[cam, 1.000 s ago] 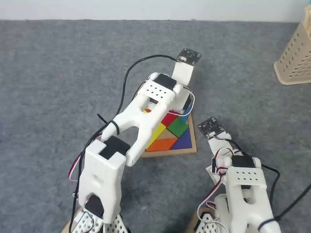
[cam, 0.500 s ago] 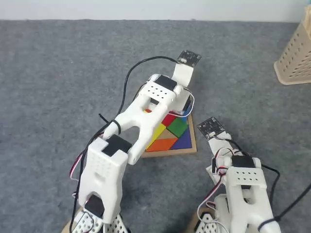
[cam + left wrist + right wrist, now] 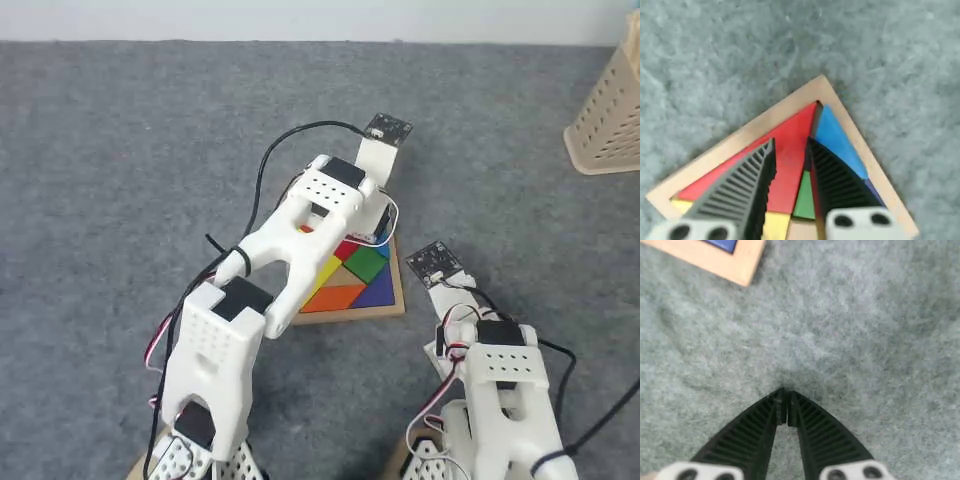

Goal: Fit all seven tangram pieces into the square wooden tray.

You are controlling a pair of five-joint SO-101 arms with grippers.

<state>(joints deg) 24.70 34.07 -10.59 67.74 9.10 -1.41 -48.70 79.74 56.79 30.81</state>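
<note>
The square wooden tray lies on grey carpet, filled with coloured pieces: yellow, orange, green, blue and red. My left arm stretches over the tray and hides its left part. In the left wrist view my left gripper hovers open over the red triangle, beside the light blue triangle, near a corner of the tray. My right gripper is shut on nothing, low over the carpet beside the tray's corner.
A beige perforated stand sits at the far right edge. My right arm is at the near right, just off the tray. Bare grey carpet surrounds the tray on all sides.
My left arm's wrist has shifted slightly over the tray's far corner. The right arm has kept still and the pieces have not moved.
</note>
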